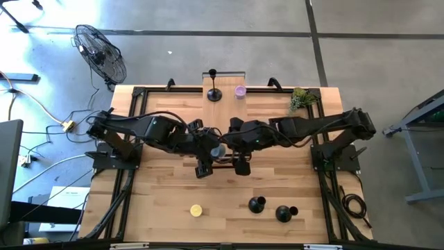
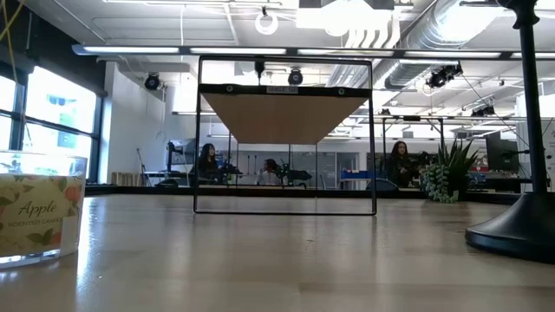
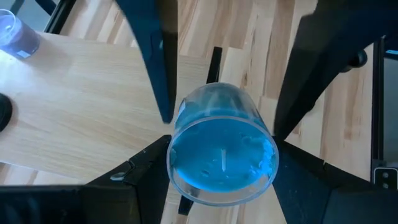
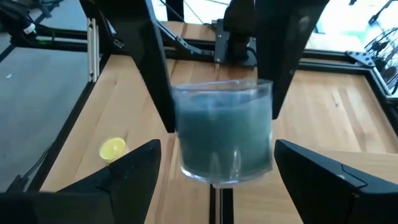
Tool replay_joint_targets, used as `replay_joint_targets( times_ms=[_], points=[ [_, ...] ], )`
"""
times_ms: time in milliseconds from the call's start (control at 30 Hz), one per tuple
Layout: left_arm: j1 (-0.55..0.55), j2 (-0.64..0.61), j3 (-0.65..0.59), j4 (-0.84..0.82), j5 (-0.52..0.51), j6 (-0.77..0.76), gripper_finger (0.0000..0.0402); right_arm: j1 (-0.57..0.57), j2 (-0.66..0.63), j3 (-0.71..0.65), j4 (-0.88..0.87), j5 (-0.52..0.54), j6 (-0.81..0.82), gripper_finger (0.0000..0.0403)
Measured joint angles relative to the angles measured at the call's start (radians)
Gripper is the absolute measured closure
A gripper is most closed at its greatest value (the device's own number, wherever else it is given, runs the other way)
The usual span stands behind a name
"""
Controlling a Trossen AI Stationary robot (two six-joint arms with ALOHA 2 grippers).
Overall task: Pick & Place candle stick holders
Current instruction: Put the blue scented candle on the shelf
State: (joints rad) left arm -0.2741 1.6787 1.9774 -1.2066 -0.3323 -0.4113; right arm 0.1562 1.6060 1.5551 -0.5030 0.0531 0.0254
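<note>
A glass jar of blue candle wax (image 1: 218, 150) hangs above the middle of the table, where both arms meet. My left gripper (image 3: 224, 158) is shut on it. My right gripper (image 4: 217, 155) comes from the table's right and is open, its fingers standing on either side of the jar (image 4: 224, 127) without plainly touching it. Two small black candle stick holders (image 1: 257, 204) (image 1: 284, 212) rest on the table near the front right. A taller black one (image 1: 214, 94) stands on its round base on a board at the far edge, and the base (image 2: 520, 230) of one of the front two shows in the low view. My left gripper pinches the jar between its two fingers, on opposite sides of the glass wall (image 3: 175, 149). The fingers slant down from the table's left. The jar is lifted clear of the table, about upright, its open top and wick (image 3: 222, 160) facing the wrist camera.
A purple candle (image 1: 240, 91) stands on the far board beside the tall holder. A small yellow candle (image 1: 196, 210) lies near the front. A green plant (image 1: 300, 99) stands at the far right corner. An "Apple" candle jar (image 2: 39, 217) shows close in the low view.
</note>
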Motion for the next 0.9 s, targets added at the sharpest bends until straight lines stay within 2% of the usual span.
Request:
replay_joint_targets(
  times_ms=[900],
  points=[
    [0.000,0.000,0.000,0.038,0.008,0.022,0.0176,0.000,0.012,0.000,0.040,-0.042,-0.007,0.0096]
  ],
)
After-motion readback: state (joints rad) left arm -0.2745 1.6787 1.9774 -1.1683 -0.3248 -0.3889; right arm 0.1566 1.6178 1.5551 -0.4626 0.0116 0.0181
